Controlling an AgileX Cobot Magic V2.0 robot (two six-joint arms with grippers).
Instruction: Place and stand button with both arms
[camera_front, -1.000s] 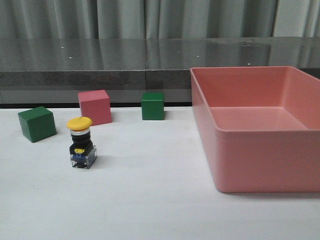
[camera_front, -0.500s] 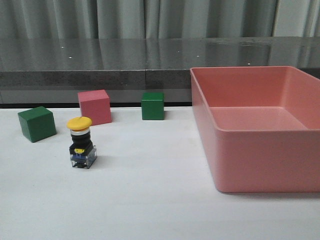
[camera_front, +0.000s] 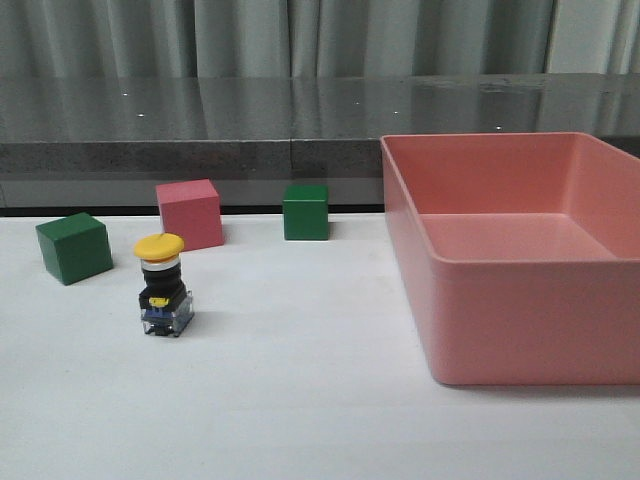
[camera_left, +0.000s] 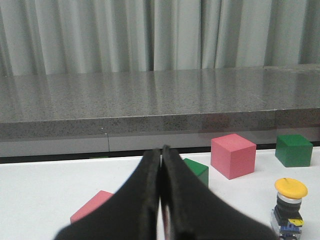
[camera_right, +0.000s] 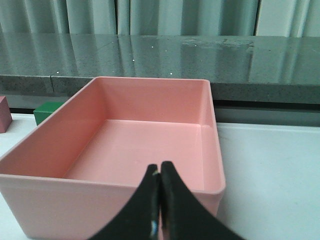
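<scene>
- Front view showed one small push-button with a yellow mushroom cap, black body and clear bluish base (camera_front: 164, 284) standing upright on the white table (camera_front: 300, 400), well apart from the one large pink plastic bin (camera_front: 520, 330).
- Behind the button stood three cubes: one pink cube (camera_front: 189, 213) and two green cubes, one at the far left (camera_front: 74, 247) and one nearer the bin (camera_front: 305, 211).
- Left wrist view counted one more, a fourth low pink block (camera_left: 92, 206), just beside the left gripper (camera_left: 161, 200).
- The left gripper was clenched, its fingers pressed together on nothing.
- The right gripper (camera_right: 159, 200) was also clenched and empty, in front of the bin.
</scene>
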